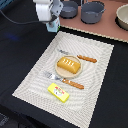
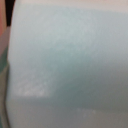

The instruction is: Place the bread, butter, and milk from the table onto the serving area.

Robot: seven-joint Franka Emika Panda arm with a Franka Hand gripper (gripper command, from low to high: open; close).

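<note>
The bread (image 1: 69, 65) lies on the round tan plate (image 1: 59, 71) in the middle of the serving area (image 1: 95, 95), a cream striped placemat. The butter (image 1: 58, 92) lies flat on the mat's near part, below the fork. My gripper (image 1: 51, 22) is at the exterior view's upper left, just beyond the mat's far left corner. It is shut on the milk (image 1: 52, 26), whose pale-blue body shows under the white hand. In the wrist view the milk (image 2: 65, 60) fills the whole picture, and the fingers are hidden.
A fork (image 1: 51, 76) and knife (image 1: 87, 59) with orange handles flank the plate. A pinkish-brown board (image 1: 107, 27) at the back carries grey pots (image 1: 92, 12) and a pale bowl (image 1: 123, 17). The table around the mat is black.
</note>
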